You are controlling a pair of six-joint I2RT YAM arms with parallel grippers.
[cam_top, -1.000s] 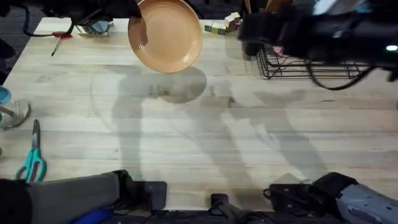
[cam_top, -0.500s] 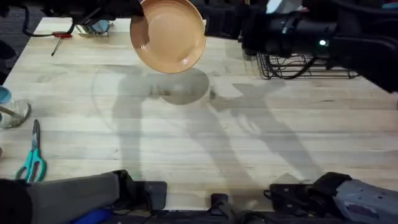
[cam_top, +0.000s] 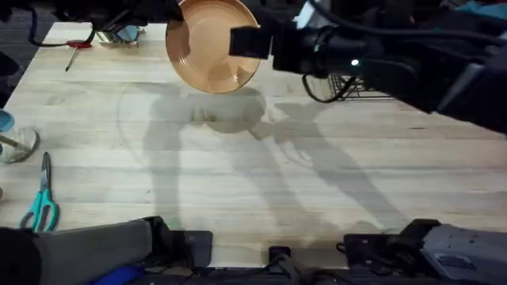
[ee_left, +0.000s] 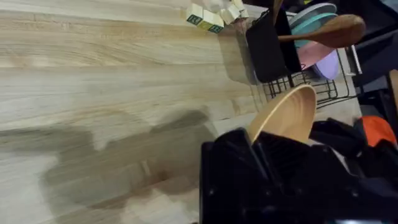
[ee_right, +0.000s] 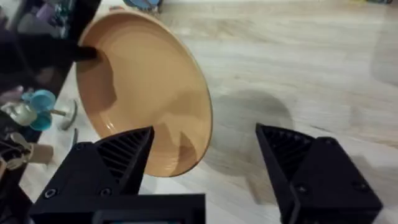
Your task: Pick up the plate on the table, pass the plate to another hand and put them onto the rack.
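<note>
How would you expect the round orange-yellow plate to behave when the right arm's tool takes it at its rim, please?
The round orange-yellow plate probably stays stiff: it hangs undeformed from the left tool's edge grip. Its glossy surface may slip between the right tool's open fingers. Gripped at one edge, it may pivot.

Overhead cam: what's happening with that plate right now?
Mid-handover. The left gripper holds the plate by its rim, lifted clear of the table. The right gripper is open and reaching toward the plate's opposite edge, not yet gripping it. The rack sits at the table's far right, partly behind the right arm.
</note>
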